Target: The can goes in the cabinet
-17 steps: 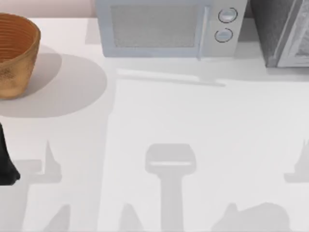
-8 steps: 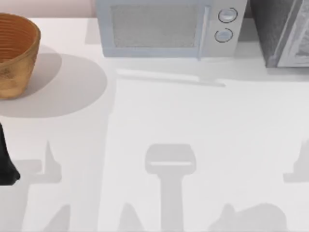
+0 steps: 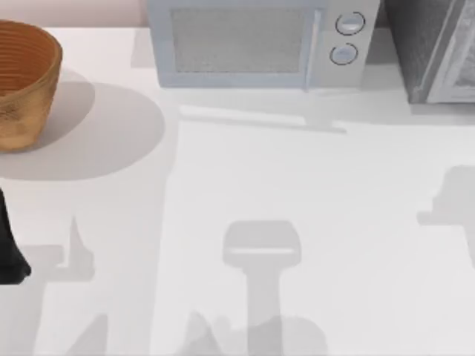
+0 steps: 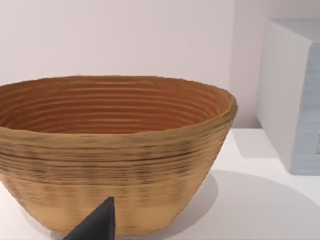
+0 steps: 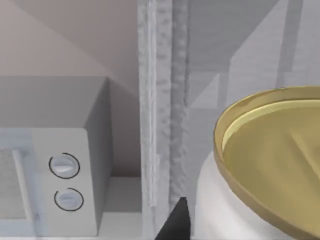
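The can [image 5: 270, 165] looms close in the right wrist view, with a dull gold top and a white side. My right gripper [image 5: 235, 222] is shut on it, and one dark fingertip [image 5: 175, 220] rests against its white side. Just beyond the can stands the cabinet [image 5: 160, 100], its light grey door frame upright and its dark speckled side behind. In the top view the cabinet [image 3: 430, 52] sits at the back right corner. My left arm [image 3: 7, 252] is parked at the table's left edge, and its gripper [image 4: 97, 225] faces a basket.
A pale microwave [image 3: 252, 44] with two round dials stands at the back middle, directly left of the cabinet, and it also appears in the right wrist view [image 5: 60, 175]. A woven brown basket [image 3: 22, 81] sits at the back left. Arm shadows fall across the white table [image 3: 245, 170].
The shadow at the table's right edge has moved toward the back. The shadow at the front edge has slid to the left. The left arm has not moved.
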Controlling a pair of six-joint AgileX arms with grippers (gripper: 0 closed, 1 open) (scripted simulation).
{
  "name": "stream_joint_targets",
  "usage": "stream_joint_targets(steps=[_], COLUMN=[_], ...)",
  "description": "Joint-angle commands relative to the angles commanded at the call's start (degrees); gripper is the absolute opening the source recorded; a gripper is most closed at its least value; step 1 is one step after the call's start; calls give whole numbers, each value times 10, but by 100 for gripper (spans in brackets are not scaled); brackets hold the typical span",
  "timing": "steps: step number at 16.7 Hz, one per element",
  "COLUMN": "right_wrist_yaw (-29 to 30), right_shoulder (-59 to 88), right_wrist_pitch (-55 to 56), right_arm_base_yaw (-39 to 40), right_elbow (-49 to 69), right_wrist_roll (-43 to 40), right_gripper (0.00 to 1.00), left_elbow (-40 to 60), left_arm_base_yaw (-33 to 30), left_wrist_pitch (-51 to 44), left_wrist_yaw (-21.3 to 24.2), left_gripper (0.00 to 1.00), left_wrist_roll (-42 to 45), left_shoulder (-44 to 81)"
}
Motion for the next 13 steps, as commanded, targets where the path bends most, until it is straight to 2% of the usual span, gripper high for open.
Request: stream_joint_targets(steps=[8, 13], right_wrist_yaw=[50, 70], right_shoulder=[328, 464], right_wrist_pitch=[-107, -149], right_arm_base_yaw=[42, 62], right_elbow=[444, 636], right_wrist_roll=[3, 6], right_gripper=[0, 0], left_elbow=[0, 0], left_arm_base_yaw=[0, 0], left_wrist_pitch=[0, 0], left_wrist_yaw=[0, 0], left_gripper=[100, 100], left_wrist_roll=[0, 0], left_shoulder=[0, 0])
